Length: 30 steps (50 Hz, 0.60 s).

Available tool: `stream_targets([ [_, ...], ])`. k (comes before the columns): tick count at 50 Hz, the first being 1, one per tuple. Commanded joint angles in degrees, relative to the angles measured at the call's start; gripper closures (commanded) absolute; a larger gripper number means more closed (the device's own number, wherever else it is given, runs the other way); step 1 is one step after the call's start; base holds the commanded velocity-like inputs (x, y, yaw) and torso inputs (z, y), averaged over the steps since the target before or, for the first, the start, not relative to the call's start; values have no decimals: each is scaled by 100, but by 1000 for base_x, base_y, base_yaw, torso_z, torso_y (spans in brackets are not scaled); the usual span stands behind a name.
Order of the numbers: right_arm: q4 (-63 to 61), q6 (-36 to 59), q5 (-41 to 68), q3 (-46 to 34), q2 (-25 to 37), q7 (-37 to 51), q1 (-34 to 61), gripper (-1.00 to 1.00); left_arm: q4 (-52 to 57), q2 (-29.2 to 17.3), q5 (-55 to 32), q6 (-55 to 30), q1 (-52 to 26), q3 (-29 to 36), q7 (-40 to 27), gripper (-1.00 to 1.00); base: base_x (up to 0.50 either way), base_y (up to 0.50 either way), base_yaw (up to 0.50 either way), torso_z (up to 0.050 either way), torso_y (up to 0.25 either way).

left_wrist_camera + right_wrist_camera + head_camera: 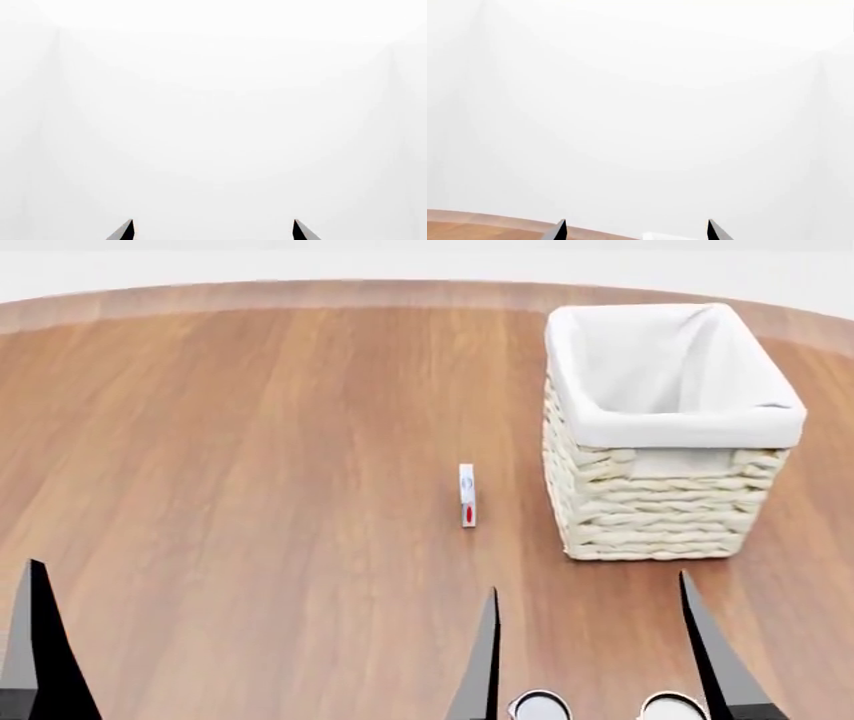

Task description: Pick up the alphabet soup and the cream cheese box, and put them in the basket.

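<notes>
Head view: cream cheese box (467, 496) on edge, lengthwise front-to-back.

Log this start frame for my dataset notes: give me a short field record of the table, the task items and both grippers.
surface: round wooden table
basket: upright, far right, nothing visible inside
cream cheese box: standing on edge, left of basket, apart from it
two can tops: at near edge, labels hidden
left gripper: open, holding nothing
right gripper: open, holding nothing, fingers either side of the can tops
</notes>
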Motion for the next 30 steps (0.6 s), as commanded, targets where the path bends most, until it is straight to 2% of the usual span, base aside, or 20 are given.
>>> stream_targets([
  [1,34,34,17,-19,39,53,36,-100,-104,-34,-34,61,-16,-6,-32,-100,195,0,0,0,0],
  [30,123,32,20,-88,143,166,69,-100,-194,-114,-131,119,-20,15,-124,-100,196,0,0,0,1],
])
